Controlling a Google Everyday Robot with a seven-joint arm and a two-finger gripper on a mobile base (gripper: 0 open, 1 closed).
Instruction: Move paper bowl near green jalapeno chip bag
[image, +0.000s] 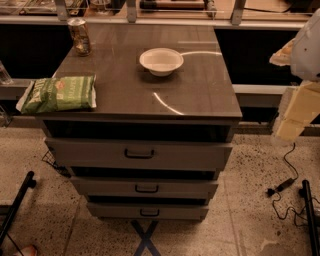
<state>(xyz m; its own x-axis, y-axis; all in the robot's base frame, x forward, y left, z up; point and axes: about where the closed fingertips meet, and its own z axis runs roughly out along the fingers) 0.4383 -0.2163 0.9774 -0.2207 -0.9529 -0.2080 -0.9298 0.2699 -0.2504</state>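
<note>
Sitting mid-back on the grey drawer cabinet (125, 95), the round white paper bowl (161, 61) lay well apart from the crinkly green jalapeno chip bag (59, 93) at the cabinet's front-left corner, so the whole move seemed left to do. The pale gripper (295, 112) hung off the cabinet's right side; it was fully open.

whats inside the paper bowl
Nothing visible: the paper bowl looks empty and white inside, though its near rim hides a sliver of the bottom. The gripper hangs off to the right, beyond the cabinet.

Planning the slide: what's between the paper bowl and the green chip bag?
Bare cabinet top between paper bowl and chip bag, in the camera view; gripper hangs at right.
</note>
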